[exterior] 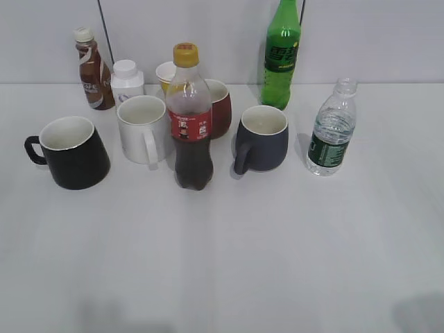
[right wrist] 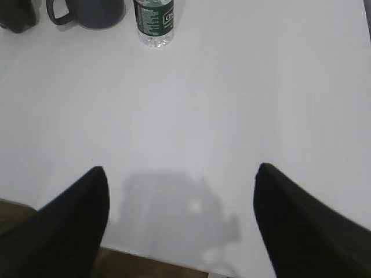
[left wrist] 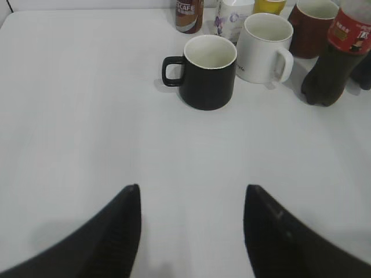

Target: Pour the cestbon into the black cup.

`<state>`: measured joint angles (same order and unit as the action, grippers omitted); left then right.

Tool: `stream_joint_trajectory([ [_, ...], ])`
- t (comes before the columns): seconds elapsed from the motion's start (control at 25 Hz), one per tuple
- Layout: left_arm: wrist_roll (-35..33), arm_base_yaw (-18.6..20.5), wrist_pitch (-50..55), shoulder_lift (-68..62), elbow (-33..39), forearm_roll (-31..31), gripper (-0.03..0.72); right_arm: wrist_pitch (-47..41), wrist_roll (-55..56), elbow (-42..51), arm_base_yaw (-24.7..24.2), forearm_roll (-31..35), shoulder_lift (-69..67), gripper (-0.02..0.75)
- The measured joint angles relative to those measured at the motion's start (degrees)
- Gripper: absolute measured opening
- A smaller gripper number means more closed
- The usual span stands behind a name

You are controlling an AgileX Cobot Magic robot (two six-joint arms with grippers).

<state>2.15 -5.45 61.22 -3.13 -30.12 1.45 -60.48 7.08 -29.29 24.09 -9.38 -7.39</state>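
You are at the very start: nothing is grasped and no pouring has begun. Your right hand [right wrist: 181, 223] hangs released over the near edge of the surface [exterior: 277, 263], its two dark fingers spread wide with only bare white top between them. Your left hand [left wrist: 191, 231] is likewise released, fingers apart, holding nothing.

The cestbon [exterior: 332, 127] stands upright and uncapped toward the right edge, just beside the dark grey-blue mug [exterior: 261, 137]. In the right wrist view the cestbon [right wrist: 155, 22] sits near the top, well apart from the fingers. The black cup [exterior: 71, 152] stands toward the left edge, mouth up, its handle turned to the left, with the white mug [exterior: 142, 127] just beside it; the left wrist view shows the black cup [left wrist: 206, 70] straight ahead.

The cola bottle [exterior: 189, 118] stands between the two task items, near the middle of the row.

Your next move, as I judge it, is to send the right hand forward to the cestbon and close on its ribbed body below the neck, keeping it upright. Mind the grey-blue mug on approach, and plan a carry that clears the cola bottle.
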Motion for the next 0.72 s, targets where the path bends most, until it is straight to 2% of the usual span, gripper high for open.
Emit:
stream_joint_trajectory([
  [0.4,0.0,0.0,0.0,0.0,0.0,0.0,0.418,0.2,0.1,0.0,-1.1,0.1,0.0,0.592],
  [0.72,0.0,1.0,-0.3,3.5,0.1,0.0,0.414,0.5,0.1,0.0,-13.8,0.2,6.8,0.592],
])
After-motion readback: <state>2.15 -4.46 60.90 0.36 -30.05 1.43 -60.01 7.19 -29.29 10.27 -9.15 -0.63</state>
